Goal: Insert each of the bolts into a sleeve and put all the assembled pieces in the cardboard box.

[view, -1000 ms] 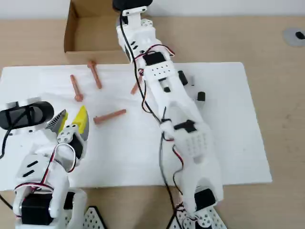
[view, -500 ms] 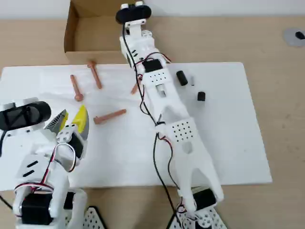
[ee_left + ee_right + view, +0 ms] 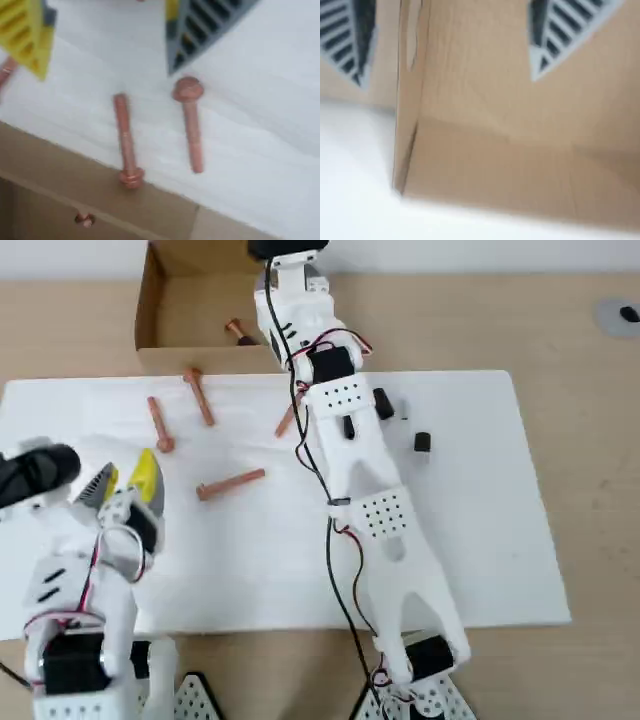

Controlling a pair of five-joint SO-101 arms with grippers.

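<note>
A copper-coloured bolt (image 3: 237, 332) now lies inside the cardboard box (image 3: 150, 310), where none lay a moment ago, and the left arm has swung slightly outward. The right pincer (image 3: 445, 77) hangs wide open and empty at the box, so one piece looks delivered; whether it carries a sleeve I cannot tell. The left pincer (image 3: 122, 485) is open too. Four slim, flange-headed bolts (image 3: 230, 484) remain on the white sheet (image 3: 480, 540), with two black sleeves (image 3: 381, 403) beside the right arm.
</note>
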